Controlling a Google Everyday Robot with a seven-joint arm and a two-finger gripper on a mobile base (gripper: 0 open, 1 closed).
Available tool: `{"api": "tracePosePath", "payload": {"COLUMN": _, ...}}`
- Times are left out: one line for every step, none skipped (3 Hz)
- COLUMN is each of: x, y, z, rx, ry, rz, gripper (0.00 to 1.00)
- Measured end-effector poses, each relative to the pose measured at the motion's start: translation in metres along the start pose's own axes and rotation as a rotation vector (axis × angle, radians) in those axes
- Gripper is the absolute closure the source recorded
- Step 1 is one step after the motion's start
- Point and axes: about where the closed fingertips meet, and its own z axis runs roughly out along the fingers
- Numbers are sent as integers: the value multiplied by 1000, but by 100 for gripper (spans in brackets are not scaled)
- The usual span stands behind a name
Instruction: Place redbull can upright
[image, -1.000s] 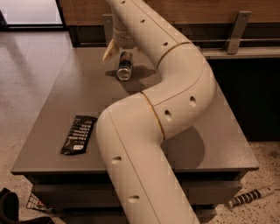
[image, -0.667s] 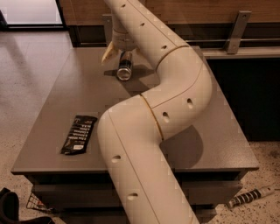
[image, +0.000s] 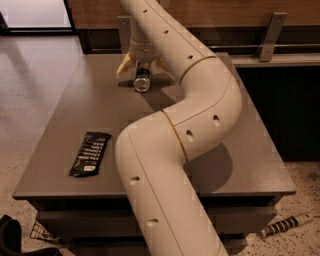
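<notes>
The gripper is at the far side of the grey table, left of centre, lowered from above over the redbull can. The can lies on its side on the tabletop with one shiny round end turned toward the near edge, so the task's upright pose is not yet reached. The claw's two cream fingers stand apart, one to the left of the can and one to the right, spread much wider than the can's body. It reads as unclenched and straddling the can, not squeezing it, though whether either pad brushes the metal is too fine to tell. That straddle makes sense: a slim cylinder lying flat would roll sideways if nudged from one side, and fingers on both flanks cage it and line up a grip across its narrow width. The big cream arm snakes in from the near edge and bends right before reaching back to the far left, which keeps the wrist pointing down over the can. A flat black snack wrapper lies near the left front of the table, well apart from the can and no part of this job.
</notes>
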Motion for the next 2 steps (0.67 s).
{"api": "tracePosePath", "payload": {"x": 2, "y": 4, "z": 11, "rx": -20, "ry": 23, "rz": -12, "gripper": 0}}
{"api": "tracePosePath", "payload": {"x": -11, "y": 9, "z": 16, "rx": -40, "ry": -19, "rz": -11, "gripper": 26}}
